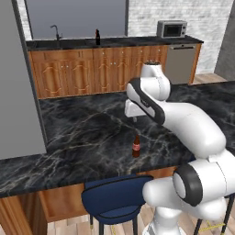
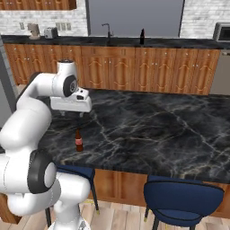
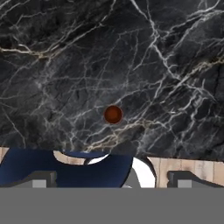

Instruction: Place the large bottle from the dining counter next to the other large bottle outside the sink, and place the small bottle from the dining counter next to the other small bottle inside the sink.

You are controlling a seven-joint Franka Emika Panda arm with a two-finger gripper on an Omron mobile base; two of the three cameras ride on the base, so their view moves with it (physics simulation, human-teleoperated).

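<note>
Brown small bottle [image 1: 136,146] stands upright on the dining counter [image 1: 82,133], lower centre of left base view, near the front edge; in hand view its cap sits mid-frame. Gripper [image 2: 71,113] hangs over the slab beyond it, jaws fully apart, holding nothing. Step in hand looks like the approach for the first pick. Next: centre over the bottle, drop, close on the neck. Other large bottle [image 1: 97,37] waits by the sink [image 1: 50,42], top of frame.

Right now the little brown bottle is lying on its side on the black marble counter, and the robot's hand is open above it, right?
Not quite. The small bottle stands upright on the dining counter, as both base views show. The rest is right: the hand hangs open above it.
</note>
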